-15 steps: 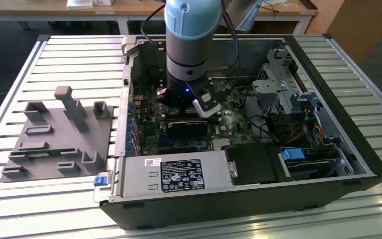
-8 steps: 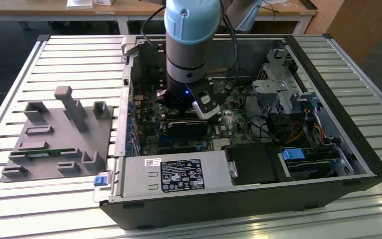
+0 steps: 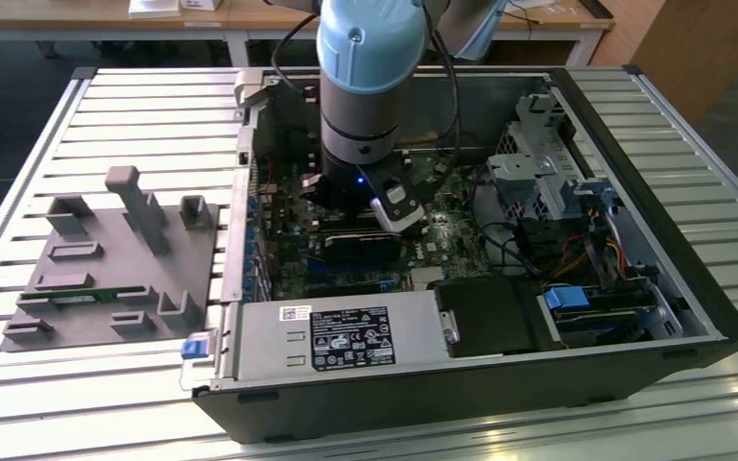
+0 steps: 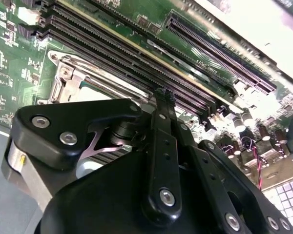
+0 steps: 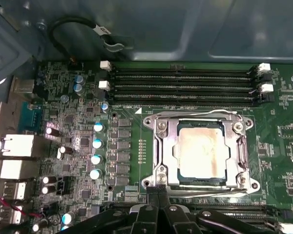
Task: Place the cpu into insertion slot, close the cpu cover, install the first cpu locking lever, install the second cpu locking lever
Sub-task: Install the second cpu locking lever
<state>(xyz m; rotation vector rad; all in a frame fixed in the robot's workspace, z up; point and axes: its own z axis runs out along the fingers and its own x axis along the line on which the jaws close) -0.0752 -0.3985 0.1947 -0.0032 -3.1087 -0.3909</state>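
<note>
The cpu, with a pale tan-grey top, lies flat in the insertion slot, which it mostly hides. The silver cpu cover is folded down around it; its frame also appears in the second wrist view. One thin wire locking lever runs along the cover's edge by the memory slots. Another lever runs along the opposite edge. My gripper is shut, its tips beside the cover's corner at that second lever's end. In the second wrist view the gripper points at the board. In the exterior view the gripper is low inside the case.
Long black memory slots flank the socket. Blue-topped capacitors and silver rear ports stand nearby. In the exterior view the power supply, drive cage and case walls hem the board; a grey fixture tray lies at that view's left.
</note>
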